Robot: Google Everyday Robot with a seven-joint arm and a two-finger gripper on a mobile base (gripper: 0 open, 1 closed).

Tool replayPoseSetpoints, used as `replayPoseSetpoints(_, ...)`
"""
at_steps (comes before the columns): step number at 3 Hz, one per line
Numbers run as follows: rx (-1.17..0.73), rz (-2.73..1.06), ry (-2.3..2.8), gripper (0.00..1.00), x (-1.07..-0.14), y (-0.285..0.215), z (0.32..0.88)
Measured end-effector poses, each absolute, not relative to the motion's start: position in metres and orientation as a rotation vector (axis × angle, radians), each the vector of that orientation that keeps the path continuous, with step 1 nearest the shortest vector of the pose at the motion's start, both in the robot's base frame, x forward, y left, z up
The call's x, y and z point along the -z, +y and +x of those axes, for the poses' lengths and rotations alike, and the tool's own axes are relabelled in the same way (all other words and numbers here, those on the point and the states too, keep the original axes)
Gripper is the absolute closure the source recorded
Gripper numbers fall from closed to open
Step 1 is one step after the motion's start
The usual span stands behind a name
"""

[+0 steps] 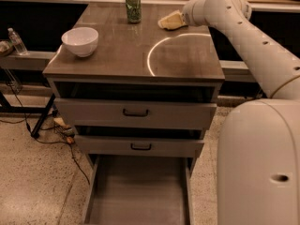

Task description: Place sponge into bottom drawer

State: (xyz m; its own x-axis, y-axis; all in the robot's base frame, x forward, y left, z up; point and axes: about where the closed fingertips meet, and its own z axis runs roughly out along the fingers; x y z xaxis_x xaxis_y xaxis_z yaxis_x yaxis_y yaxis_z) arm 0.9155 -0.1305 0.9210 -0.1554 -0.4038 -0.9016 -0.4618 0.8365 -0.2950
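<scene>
The pale-yellow fingers of my open gripper are above the brown cabinet top (136,55), at the back right beside a green can. My gripper (182,19) is in plain view, left of the white wrist of my arm (243,36), which reaches in from the right. The bottom drawer (139,191) is pulled out at the foot of the cabinet, and its flat grey floor shows. The two upper drawers with black handles sit above it.
A white bowl (80,41) stands at the top's left edge. A green can (133,7) stands at the back centre. A water bottle (17,41) rests on a ledge to the left. Cables (51,135) trail on the floor left of the cabinet. My white arm (262,168) fills the lower right.
</scene>
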Motion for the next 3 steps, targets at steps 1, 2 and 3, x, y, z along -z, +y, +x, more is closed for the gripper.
replayPoseSetpoints(1,-0.064,-0.606,1.763,0.0,-0.907,-0.125,0.944)
replayPoseSetpoints(2,-0.063,-0.563,1.763,0.0,-0.893,-0.122,0.967)
replayPoseSetpoints(3,-0.051,-0.515,1.78,0.0,-0.874,-0.124,0.986)
